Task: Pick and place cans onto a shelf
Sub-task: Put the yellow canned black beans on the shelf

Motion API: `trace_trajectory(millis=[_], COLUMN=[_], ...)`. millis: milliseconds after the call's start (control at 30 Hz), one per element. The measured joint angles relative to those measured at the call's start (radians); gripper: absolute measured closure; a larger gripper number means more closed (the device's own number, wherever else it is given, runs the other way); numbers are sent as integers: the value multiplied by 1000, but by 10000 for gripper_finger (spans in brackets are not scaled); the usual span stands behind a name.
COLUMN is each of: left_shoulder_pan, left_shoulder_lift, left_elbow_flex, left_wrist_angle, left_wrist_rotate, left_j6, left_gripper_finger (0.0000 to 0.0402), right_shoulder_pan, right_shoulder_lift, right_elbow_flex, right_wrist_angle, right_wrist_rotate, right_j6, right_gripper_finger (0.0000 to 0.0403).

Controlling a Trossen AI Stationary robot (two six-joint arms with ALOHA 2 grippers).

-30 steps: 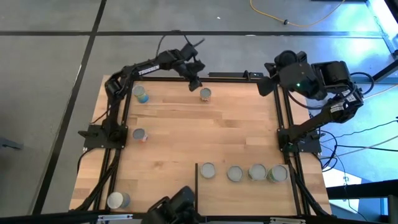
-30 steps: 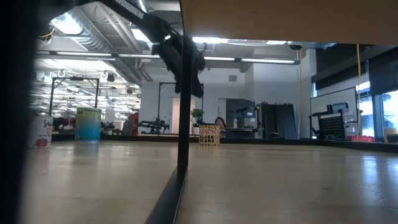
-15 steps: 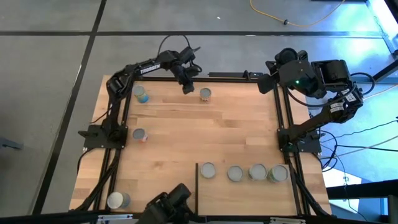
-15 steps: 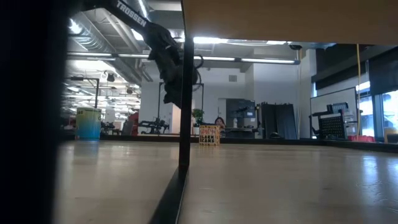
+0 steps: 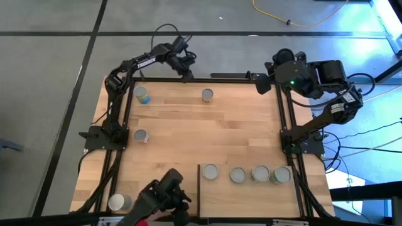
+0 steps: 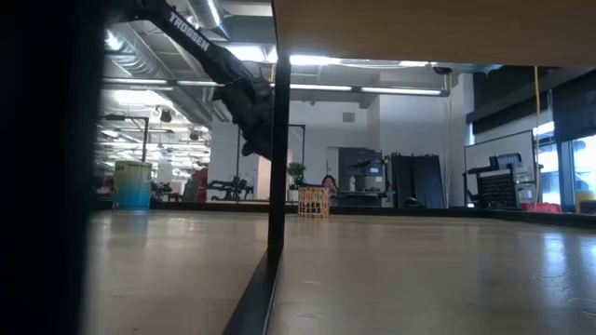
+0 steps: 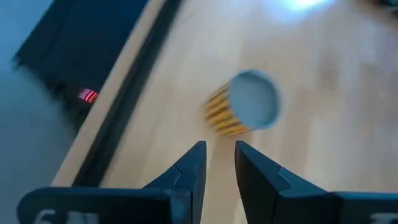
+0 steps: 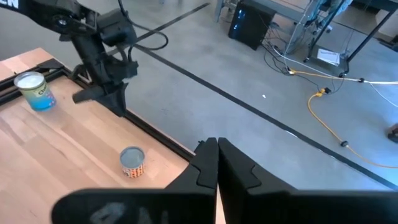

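Observation:
A can with a yellow-orange label [image 5: 207, 95] stands on its base near the table's far edge; it also shows in the left wrist view [image 7: 249, 111]. My left gripper [image 5: 187, 76] hangs above the far edge, left of this can, empty, its fingers [image 7: 219, 155] a narrow gap apart. My right gripper [image 5: 257, 81] is shut and empty above the far right corner. Loose cans stand at the far left [image 5: 142, 95], the left [image 5: 141, 135] and the near left corner [image 5: 118, 202]. Several cans [image 5: 237, 175] stand in a row on the pale shelf [image 5: 245, 199].
The shelf's dark edge strip [image 5: 199, 182] stands up at the near middle and shows as a post in the low view [image 6: 275, 140]. A dark object [image 5: 164, 196] reaches in over the near edge. Bare planks lie in the table's middle [image 5: 213, 132].
My left gripper has drawn away from the yellow-orange can, going roughly level toward the table's far left, past the far edge. The can has stayed where it was. The dark object at the near edge has shifted toward the left.

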Motion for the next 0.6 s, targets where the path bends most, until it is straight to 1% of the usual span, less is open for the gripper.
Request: trace_trajectory(millis=[167, 233, 300, 367, 500, 600], left_shoulder_pan=[-9, -23, -25, -33, -45, -56], left_shoulder_lift=[13, 28, 47, 66, 90, 92], left_elbow_flex=[0, 2, 1, 0, 0, 0], left_wrist_angle=[25, 45, 57, 72, 70, 74], left_wrist_rotate=[42, 21, -2, -1, 76, 97], left_j6=[278, 352, 353, 334, 342, 367], left_gripper_finger=[324, 324, 324, 324, 324, 324], right_shoulder_pan=[-25, -35, -41, -43, -44, -44], right_shoulder_lift=[8, 12, 14, 17, 20, 22], right_elbow_flex=[0, 0, 0, 0, 0, 0], right_wrist_angle=[0, 0, 0, 0, 0, -1], right_wrist_rotate=[-17, -17, -20, -20, -28, -35], right_j6=[4, 5, 6, 20, 25, 34], right_gripper_finger=[398, 398, 398, 398, 398, 398])
